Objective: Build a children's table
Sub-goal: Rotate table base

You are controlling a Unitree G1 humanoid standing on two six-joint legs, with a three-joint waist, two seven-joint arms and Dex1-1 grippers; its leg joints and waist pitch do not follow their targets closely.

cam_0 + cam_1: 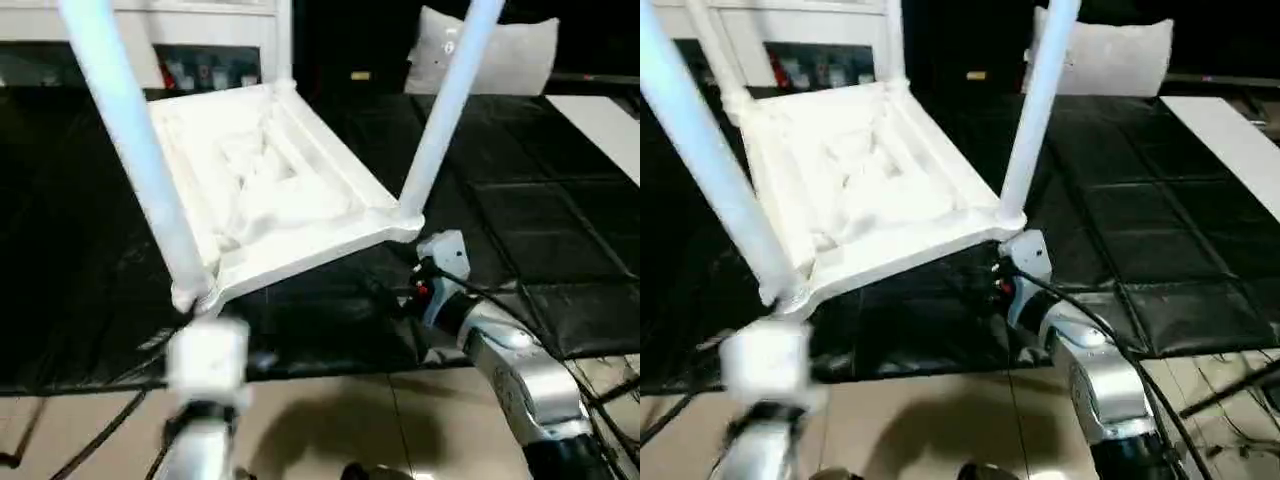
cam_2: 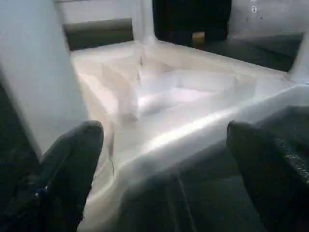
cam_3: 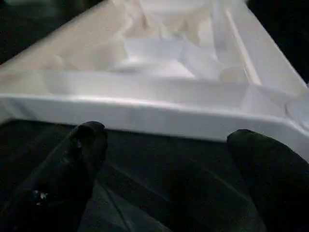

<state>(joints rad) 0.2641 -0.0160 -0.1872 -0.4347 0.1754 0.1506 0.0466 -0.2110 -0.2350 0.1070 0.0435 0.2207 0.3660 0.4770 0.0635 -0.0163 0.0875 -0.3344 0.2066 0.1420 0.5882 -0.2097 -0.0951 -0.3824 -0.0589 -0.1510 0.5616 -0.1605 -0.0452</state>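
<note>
Nearest, bottom of the frame: two silver forearms over a beige tiled floor [image 1: 330, 420], with black cables trailing across it. The left forearm rises at lower left, capped by a blurred white wrist block; the right forearm enters at lower right.

Left hand [image 2: 164, 159]: black fingers [image 2: 72, 159] spread wide, holding nothing. It sits just short of the near edge of the table top, close to the near-left corner.

Right hand [image 3: 166, 159]: black fingers [image 3: 82, 154] likewise spread wide, empty, facing the near edge of the table top with a gap of dark mat between.

Children's table [image 1: 270, 190]: all white, lying upside down at centre-left of the frame, ribbed underside facing up, on a black padded floor mat [image 1: 560, 240]. The top looks tilted, its near edge lower in the frame.

Near-left leg [image 1: 130, 140]: long, round, seated in the near-left corner socket, leaning toward the upper left.

Near-right leg [image 1: 445, 110]: seated in the near-right corner socket, leaning toward the upper right.

Far leg [image 1: 892, 45]: standing at the far corner; a fourth leg [image 1: 715, 50] at the far-left corner.

Farthest: a white cabinet [image 1: 200, 30] at upper left, a white cushion [image 1: 500, 50] at upper right.
</note>
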